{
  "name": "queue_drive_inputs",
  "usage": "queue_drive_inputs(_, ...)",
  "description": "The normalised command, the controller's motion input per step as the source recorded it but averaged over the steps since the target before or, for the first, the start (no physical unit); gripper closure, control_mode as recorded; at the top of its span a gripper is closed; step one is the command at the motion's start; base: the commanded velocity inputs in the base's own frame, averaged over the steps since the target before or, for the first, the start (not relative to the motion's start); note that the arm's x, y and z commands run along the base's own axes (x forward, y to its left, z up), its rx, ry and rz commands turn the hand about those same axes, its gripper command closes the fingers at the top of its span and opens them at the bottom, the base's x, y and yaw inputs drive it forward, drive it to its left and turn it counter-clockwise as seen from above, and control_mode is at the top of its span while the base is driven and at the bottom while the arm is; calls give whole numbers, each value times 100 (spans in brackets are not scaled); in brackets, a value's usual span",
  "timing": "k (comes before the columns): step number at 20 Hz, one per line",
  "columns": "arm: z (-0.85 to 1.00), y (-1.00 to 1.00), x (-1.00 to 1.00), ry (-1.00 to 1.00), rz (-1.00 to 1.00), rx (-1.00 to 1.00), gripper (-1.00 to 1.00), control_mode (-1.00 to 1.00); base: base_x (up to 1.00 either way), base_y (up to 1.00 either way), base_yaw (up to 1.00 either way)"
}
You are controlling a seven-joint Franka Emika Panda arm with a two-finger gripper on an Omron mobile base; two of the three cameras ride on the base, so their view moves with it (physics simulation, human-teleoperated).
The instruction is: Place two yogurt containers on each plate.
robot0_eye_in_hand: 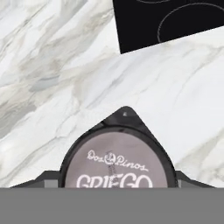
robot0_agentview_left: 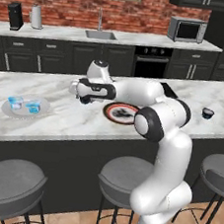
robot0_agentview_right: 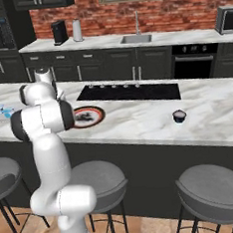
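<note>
We're right on top of a dark yogurt cup (robot0_eye_in_hand: 117, 162) in the hand view, grey lid up, marble table (robot0_eye_in_hand: 52, 65) beneath and the cooktop (robot0_eye_in_hand: 175, 22) corner beyond. Whether the end effector (robot0_agentview_left: 82, 93) has clamped it, we can't tell. It looks light and stiff-walled but with a thin lid, so we'd grip the sides below the rim, gently.

The left base view adds the layout: the end effector is left of the red-rimmed plate (robot0_agentview_left: 121, 113), and two blue cups (robot0_agentview_left: 15, 102) sit on the pale plate (robot0_agentview_left: 44, 106). The second dark cup (robot0_agentview_left: 208, 113) stands well right.
</note>
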Motion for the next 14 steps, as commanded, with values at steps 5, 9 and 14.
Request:
queue_drive_inputs(5, 25, -39, -15, 10, -20, 0, 100, -100, 0, 0, 0)
queue_drive_inputs(9, 4, -38, -3, 19, -18, 0, 100, -100, 0, 0, 0)
queue_drive_inputs(14, 5, -44, -7, 11, -14, 0, 100, -100, 0, 0, 0)
